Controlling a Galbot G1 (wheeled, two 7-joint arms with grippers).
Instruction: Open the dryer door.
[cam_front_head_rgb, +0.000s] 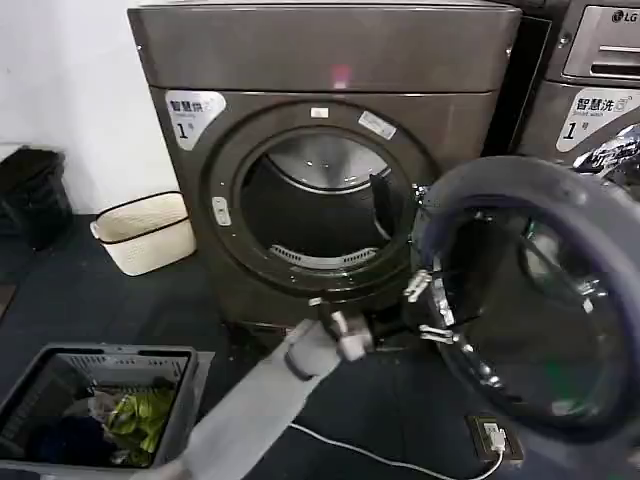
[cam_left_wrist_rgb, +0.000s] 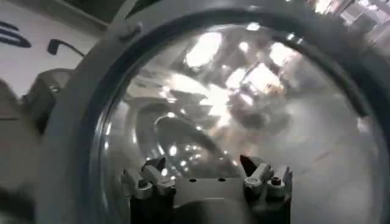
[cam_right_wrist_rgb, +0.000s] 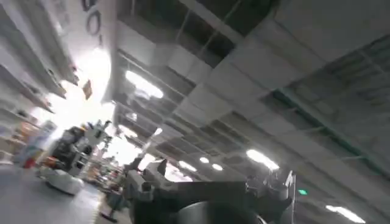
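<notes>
- At the right of your head view, the dryer door (cam_front_head_rgb: 540, 300) stands swung wide open, its grey inner side and dark glass facing you, hinged at the right of the dryer (cam_front_head_rgb: 320, 160) front.
- Your left wrist view looks straight at the door's (cam_left_wrist_rgb: 67, 152) grey ring and domed glass, which reflects ceiling lights.
- Your left gripper (cam_front_head_rgb: 428, 310) sits at the door's left rim, low on the ring, reached there by the grey left arm (cam_front_head_rgb: 250, 400) rising from the lower middle of the head view.
- Its fingers (cam_left_wrist_rgb: 149, 179) are spread apart with nothing between them; in the wrist view they point at the glass, and you cannot tell whether the tips touch it.
- Your right gripper (cam_right_wrist_rgb: 210, 182) points up at a ceiling with strip lights; its fingers are spread apart and hold nothing.
- Behind the door, the dryer's round opening (cam_front_head_rgb: 320, 205) is uncovered and you see the metal drum inside.
- A second machine (cam_front_head_rgb: 590, 90) with an LG panel stands just beside the dryer on the right.
- A cream basket (cam_front_head_rgb: 145, 232) sits on the floor left of the dryer, near the wall.
- A grey laundry bin (cam_front_head_rgb: 95, 400) with green and dark clothes sits at lower left.
- A white cable (cam_front_head_rgb: 400, 462) runs across the dark floor to a socket (cam_front_head_rgb: 493, 436) below the door.
</notes>
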